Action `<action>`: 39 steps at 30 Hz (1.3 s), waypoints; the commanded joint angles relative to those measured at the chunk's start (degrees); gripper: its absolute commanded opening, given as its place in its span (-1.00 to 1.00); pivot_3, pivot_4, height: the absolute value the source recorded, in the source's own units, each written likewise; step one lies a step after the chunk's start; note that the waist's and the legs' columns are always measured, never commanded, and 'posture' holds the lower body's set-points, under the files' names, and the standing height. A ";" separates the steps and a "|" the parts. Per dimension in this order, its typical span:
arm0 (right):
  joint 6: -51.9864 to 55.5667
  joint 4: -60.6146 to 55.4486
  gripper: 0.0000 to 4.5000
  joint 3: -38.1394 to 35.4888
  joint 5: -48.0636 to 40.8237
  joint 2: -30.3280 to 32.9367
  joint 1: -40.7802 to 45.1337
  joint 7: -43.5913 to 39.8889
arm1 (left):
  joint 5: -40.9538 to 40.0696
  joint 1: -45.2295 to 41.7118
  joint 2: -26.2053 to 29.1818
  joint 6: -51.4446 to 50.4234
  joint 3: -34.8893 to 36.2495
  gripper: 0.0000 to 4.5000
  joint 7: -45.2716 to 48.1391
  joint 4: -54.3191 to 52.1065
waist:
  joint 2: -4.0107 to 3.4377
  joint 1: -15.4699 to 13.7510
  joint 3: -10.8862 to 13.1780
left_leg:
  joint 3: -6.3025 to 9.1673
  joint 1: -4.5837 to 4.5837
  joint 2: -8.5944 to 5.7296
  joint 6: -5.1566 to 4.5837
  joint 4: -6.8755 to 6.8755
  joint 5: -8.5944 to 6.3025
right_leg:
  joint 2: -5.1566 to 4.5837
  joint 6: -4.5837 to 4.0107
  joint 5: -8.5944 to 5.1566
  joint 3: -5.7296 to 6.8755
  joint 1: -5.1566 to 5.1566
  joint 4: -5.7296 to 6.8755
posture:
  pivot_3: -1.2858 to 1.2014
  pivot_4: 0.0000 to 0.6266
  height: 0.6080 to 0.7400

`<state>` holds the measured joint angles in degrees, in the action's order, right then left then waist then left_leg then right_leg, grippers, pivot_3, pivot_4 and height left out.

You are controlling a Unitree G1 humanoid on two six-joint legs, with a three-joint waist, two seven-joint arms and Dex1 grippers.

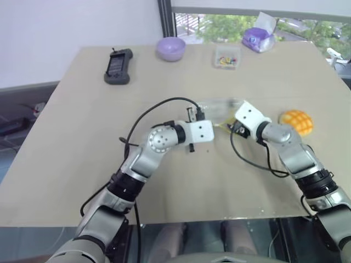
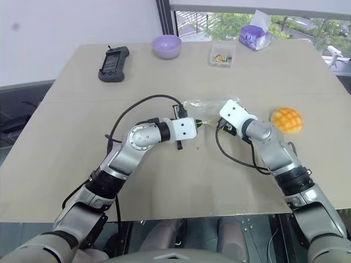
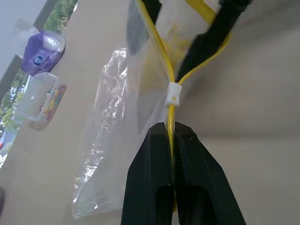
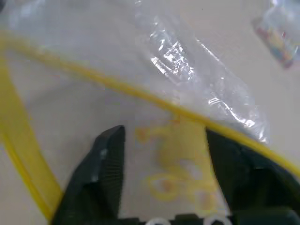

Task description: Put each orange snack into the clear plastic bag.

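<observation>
Left eye view: tan surface (image 1: 82, 164) under both arms. Left tool (image 1: 215, 127) near the middle, pressed together on the yellow strip of the clear plastic bag (image 1: 216, 107), which lies crinkled just beyond and between the two tools. Right tool (image 1: 233, 127) just beside the left one, at the bag's near edge, aimed toward the bag. Orange snack (image 1: 296, 121) on the surface to the right of the right arm, outside the bag and apart from it. Along the far edge: black handheld device (image 1: 118, 66), purple bowl (image 1: 171, 48), small clear box of colourful bits (image 1: 227, 57), purple tissue pack (image 1: 258, 39).

Right eye view: same layout; snack resting by the right forearm, bag between the tool tips, a black cable looping over the left wrist.

Left wrist view: two black fingers (image 3: 150, 183) shut tight with the yellow strip (image 3: 171, 129) clamped between them; white slider (image 3: 174, 93) just past the tips; past it, the strip split into two lines, bag mouth parted. Dark shape reaching into the mouth from the far side; cannot tell more. Clear film trailing off toward the box and tissue pack.

Right wrist view: black fingers (image 4: 101, 173) standing wide apart, gripping nothing, bag film and a yellow strip line lying across the gap between them.
</observation>
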<state>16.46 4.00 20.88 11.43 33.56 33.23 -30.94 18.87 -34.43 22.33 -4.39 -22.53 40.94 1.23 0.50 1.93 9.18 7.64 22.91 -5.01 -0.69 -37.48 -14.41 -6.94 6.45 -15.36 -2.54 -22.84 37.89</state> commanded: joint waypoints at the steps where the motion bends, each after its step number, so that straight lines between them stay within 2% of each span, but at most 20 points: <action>1: -7.08 0.83 0.94 0.44 3.10 1.13 0.90 -0.33 | -0.67 -1.44 -0.15 1.10 1.38 -1.00 -0.84 -0.74 | 0.00 0.28 0.00 | 0.00 0.00 0.00 0.00 0.00 0.00 | 0.00 0.00 0.00 0.00 0.00 0.00 | 0.03 -0.52 1.00; 9: -13.51 2.75 0.94 -0.82 7.32 1.92 2.02 -0.64 | 0.39 -1.39 -0.90 -0.78 1.83 -1.00 -3.31 -0.39 | 0.00 0.39 0.00 | 0.00 0.00 0.01 0.00 0.00 0.00 | 0.02 0.00 0.00 -0.02 0.00 0.01 | 0.03 -0.52 1.00; 12: -12.56 -2.42 0.94 -4.20 1.73 2.66 1.21 -5.65 | 1.25 -0.77 -1.06 -1.81 2.08 -1.00 -5.14 -0.35 | 0.00 0.36 0.01 | 0.02 -0.01 0.02 0.00 0.00 0.00 | 0.03 0.00 0.00 -0.01 0.00 0.00 | 0.03 -0.52 1.00; 15: -8.35 -10.04 0.94 -8.99 -7.50 3.35 -0.70 -12.02 | 1.88 -0.55 -1.28 -3.13 2.40 -1.00 -6.73 -0.52 | 0.00 0.35 0.01 | 0.02 0.01 0.02 0.00 0.00 0.00 | 0.03 0.00 0.00 -0.02 0.01 -0.01 | 0.03 -0.52 1.00; 19: 3.07 -17.83 0.94 -17.73 -17.22 7.31 -4.52 -17.22 | 3.06 -0.74 -2.08 -5.56 3.14 -1.00 -9.39 -0.41 | 0.01 -0.11 0.01 | 0.07 0.01 0.04 0.00 -0.01 0.00 | 0.02 0.00 0.00 0.02 0.05 -0.02 | 0.03 -0.52 1.00; 22: 12.06 -17.57 0.94 -26.27 -21.03 10.12 -7.21 -15.19 | 3.40 -0.48 -2.97 -7.03 2.93 -1.00 -10.44 -1.22 | 0.01 -1.01 0.02 | 0.07 0.01 0.03 -0.01 -0.06 0.00 | 0.00 0.00 0.00 0.02 0.08 -0.02 | 0.03 -0.52 1.00; 27: 22.55 -12.03 0.94 -34.40 -22.68 13.18 -10.61 -11.55 | 3.32 -0.34 -4.05 -8.47 2.80 -1.00 -11.24 -1.75 | 0.02 -1.32 0.02 | 0.06 0.00 0.03 -0.01 -0.05 0.00 | 0.02 0.00 0.00 0.02 0.07 0.01 | 0.03 -0.52 1.00; 30: 25.27 -8.31 0.94 -35.28 -21.91 13.73 -10.50 -9.06 | 3.44 -0.29 -4.80 -9.20 2.53 -1.00 -11.41 -2.14 | 0.02 -1.20 0.02 | -0.02 0.00 0.03 -0.01 -0.05 0.00 | 0.00 0.00 0.00 -0.04 0.07 0.00 | 0.03 -0.52 1.00; 39: 29.00 4.58 0.94 -35.51 -22.93 9.83 -3.06 -2.30 | 4.16 0.00 -5.74 -10.16 1.76 -1.00 -11.32 -3.21 | 0.00 -1.05 0.02 | -0.14 -0.05 0.06 -0.01 -0.03 0.00 | 0.01 0.00 0.01 -0.14 0.02 0.05 | 0.03 -0.52 1.00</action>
<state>44.95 7.30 -13.42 -10.89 43.62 28.59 -34.40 22.49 -34.10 16.48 -14.81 -20.90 30.15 0.33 0.50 0.89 9.20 7.51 22.87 -4.95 -0.70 -37.50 -14.41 -6.95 6.45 -15.35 -2.69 -22.82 37.94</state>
